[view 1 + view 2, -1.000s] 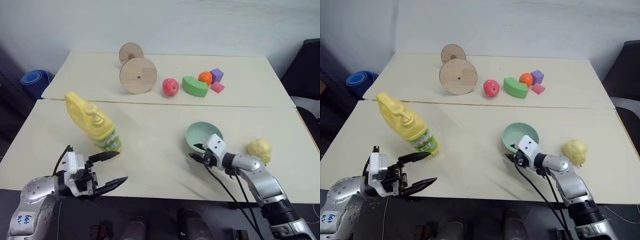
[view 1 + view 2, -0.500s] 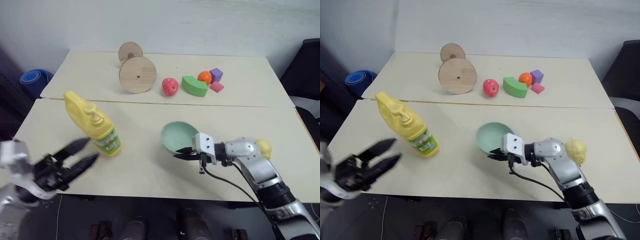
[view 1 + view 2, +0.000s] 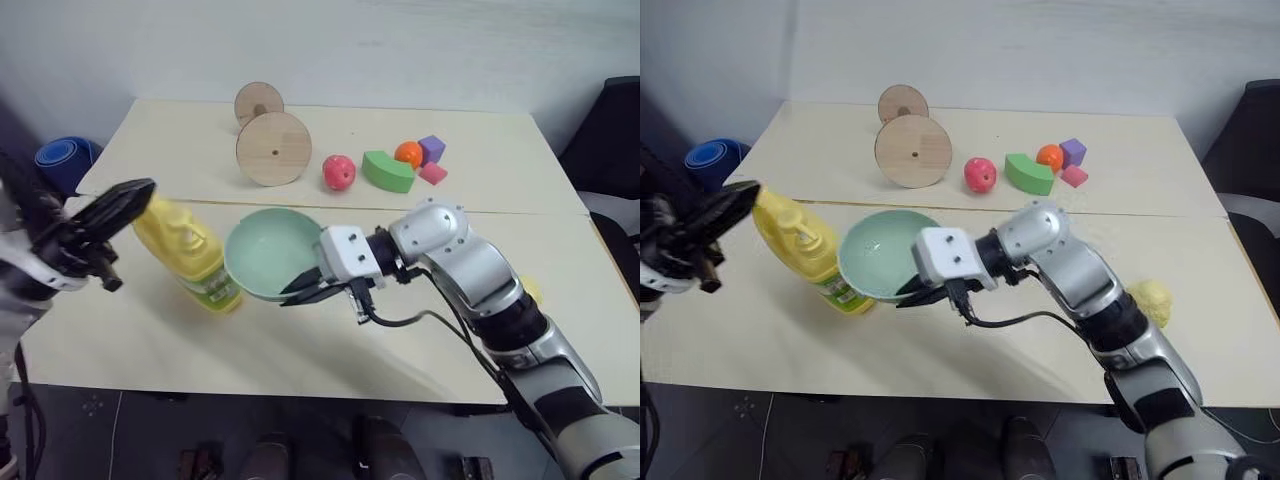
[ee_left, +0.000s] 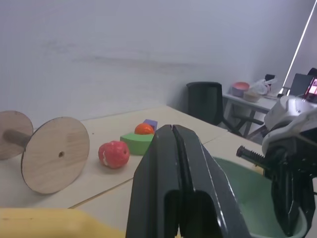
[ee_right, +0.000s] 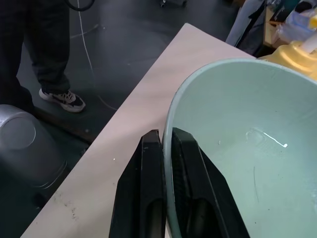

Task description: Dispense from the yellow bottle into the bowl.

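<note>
Right claw (image 3: 300, 293) pinching the rim of the bowl (image 3: 272, 252), one finger inside, one outside; bowl is held tilted above the desk (image 3: 420, 350), just beside the yellow bottle (image 3: 190, 252). Bowl interior looks empty in the right wrist view. Left claw (image 3: 125, 200) pressed together, holding nothing, raised by the bottle's top. Bottle stands on the desk, upright. Left wrist view adds a black chair (image 4: 208, 101) and a cluttered side table (image 4: 247, 99) behind. Right wrist view adds a person's legs (image 5: 42, 49).
</note>
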Controlling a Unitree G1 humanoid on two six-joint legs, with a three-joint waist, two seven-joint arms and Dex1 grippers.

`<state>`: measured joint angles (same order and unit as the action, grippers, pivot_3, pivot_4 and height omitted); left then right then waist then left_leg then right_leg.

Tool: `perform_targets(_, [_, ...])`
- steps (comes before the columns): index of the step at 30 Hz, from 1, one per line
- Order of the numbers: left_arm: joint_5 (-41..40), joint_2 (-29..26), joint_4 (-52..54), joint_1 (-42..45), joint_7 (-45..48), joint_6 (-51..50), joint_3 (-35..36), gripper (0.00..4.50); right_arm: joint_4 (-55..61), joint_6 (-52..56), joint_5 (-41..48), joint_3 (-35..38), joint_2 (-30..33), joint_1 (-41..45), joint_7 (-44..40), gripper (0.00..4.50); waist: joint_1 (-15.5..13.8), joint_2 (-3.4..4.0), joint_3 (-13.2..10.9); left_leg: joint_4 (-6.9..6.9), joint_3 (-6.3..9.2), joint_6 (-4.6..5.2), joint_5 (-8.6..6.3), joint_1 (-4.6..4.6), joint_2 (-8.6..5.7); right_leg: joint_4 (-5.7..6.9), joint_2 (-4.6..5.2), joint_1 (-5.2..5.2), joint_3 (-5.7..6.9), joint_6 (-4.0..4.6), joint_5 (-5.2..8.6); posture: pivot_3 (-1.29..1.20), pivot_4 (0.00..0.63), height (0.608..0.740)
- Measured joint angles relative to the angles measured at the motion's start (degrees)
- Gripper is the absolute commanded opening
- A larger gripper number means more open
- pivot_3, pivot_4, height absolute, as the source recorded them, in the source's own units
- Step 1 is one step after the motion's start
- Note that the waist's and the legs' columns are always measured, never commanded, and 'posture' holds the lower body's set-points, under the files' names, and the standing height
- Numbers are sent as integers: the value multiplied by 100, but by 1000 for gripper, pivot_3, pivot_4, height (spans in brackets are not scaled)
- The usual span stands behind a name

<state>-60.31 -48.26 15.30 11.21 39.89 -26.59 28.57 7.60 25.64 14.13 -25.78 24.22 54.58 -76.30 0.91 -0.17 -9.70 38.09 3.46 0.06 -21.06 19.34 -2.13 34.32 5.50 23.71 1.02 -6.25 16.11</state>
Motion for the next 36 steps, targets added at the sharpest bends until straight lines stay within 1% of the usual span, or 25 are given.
perform_targets(2, [262,22,-92,247,42,16,-243,29,-7,498,6,-107,-183,294,80,0,19,0,0,0,0,-1,1,0,0,2,2,0,4,0,0,0,150,740])
perform_targets(4, [457,74,-182,359,75,18,-376,29,-7,795,2,-173,-330,417,165,0,58,0,0,0,3,-1,0,0,-1,7,5,1,3,0,0,0,150,740])
perform_targets(10, [763,136,-274,412,101,22,-418,29,-117,1311,-15,-238,-560,563,479,0,77,1,0,-1,3,-4,2,-1,1,13,5,5,3,0,0,0,150,740])
perform_targets(21, [1251,163,-76,232,-49,76,-437,29,-204,1698,-12,-245,-721,668,887,0,80,7,3,-1,2,-11,6,-11,0,21,7,1,-9,1,1,0,150,740])
perform_targets(27, [1656,327,94,132,-198,221,-504,29,-252,1727,-1,-232,-820,707,1014,0,77,67,45,-2,2,-11,7,-17,-1,24,8,-2,-16,2,1,0,150,740])
perform_targets(36, [1962,547,209,90,-340,221,-612,29,-303,1892,119,-184,-900,706,1071,0,78,101,65,-4,2,-13,9,-21,-1,33,8,-2,-32,5,3,0,150,740])
